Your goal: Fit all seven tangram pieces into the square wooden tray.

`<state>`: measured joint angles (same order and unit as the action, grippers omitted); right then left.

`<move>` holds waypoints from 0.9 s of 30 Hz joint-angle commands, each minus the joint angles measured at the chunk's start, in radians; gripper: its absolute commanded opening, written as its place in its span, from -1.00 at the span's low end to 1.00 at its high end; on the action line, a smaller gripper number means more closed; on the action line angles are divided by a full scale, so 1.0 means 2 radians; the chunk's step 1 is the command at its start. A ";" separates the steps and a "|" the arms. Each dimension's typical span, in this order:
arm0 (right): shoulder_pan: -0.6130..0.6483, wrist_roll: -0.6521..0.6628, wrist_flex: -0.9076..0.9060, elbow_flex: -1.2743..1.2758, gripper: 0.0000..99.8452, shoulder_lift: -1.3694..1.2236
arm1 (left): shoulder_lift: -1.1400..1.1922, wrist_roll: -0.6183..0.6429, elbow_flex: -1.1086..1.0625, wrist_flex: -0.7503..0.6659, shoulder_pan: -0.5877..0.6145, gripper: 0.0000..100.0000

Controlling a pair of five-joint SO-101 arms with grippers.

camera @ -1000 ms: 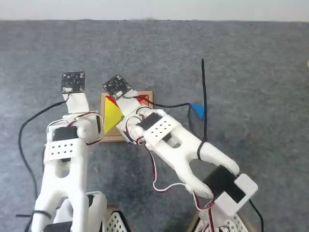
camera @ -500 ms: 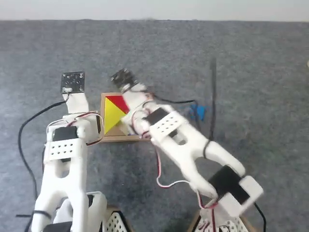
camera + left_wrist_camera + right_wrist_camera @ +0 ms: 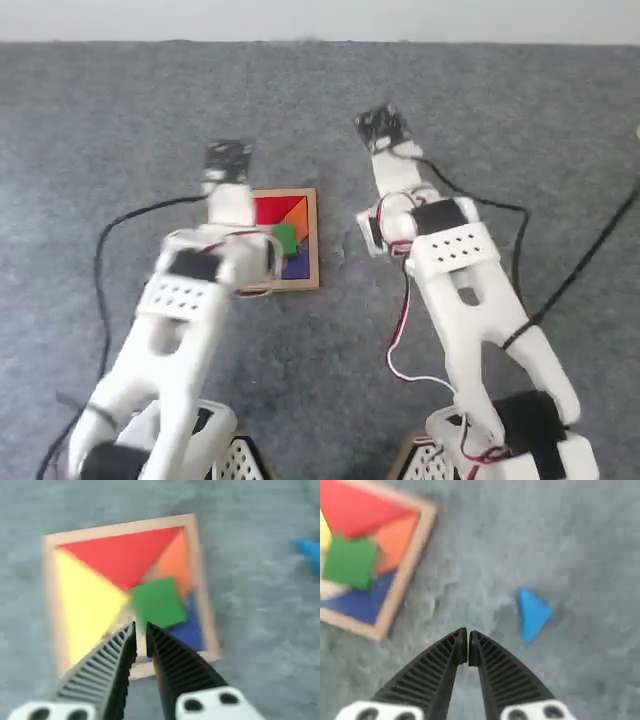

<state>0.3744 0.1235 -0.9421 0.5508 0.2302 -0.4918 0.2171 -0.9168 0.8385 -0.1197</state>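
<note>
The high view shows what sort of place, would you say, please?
Likely a tabletop robot practice bench: white left arm and right arm side by side, grey carpet-like surface, wooden tangram tray.

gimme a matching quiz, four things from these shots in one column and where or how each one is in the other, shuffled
Things:
1. green square
2. light blue triangle
3. red triangle
4. right gripper

Places or states:
A. shut, over bare carpet
B. in the tray, along one rim
C. on the carpet, outside the tray
D. near the tray's middle

Pairs: 1-D, 2-C, 3-B, 4-A
</note>
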 commanded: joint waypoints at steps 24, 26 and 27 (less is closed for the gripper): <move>-0.010 0.007 0.020 0.006 -0.99 -0.010 | 0.218 -0.085 0.151 0.108 -0.025 -0.79; -0.010 0.007 0.020 0.006 -0.99 -0.010 | 0.186 -0.102 0.128 0.107 -0.027 -0.79; -0.010 0.007 0.020 0.006 -0.99 -0.010 | 0.170 -0.105 0.120 0.107 -0.025 -0.79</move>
<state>0.3636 0.1266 -0.9191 0.5677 0.2071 -0.0038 0.0667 -0.6268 1.0457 -0.1780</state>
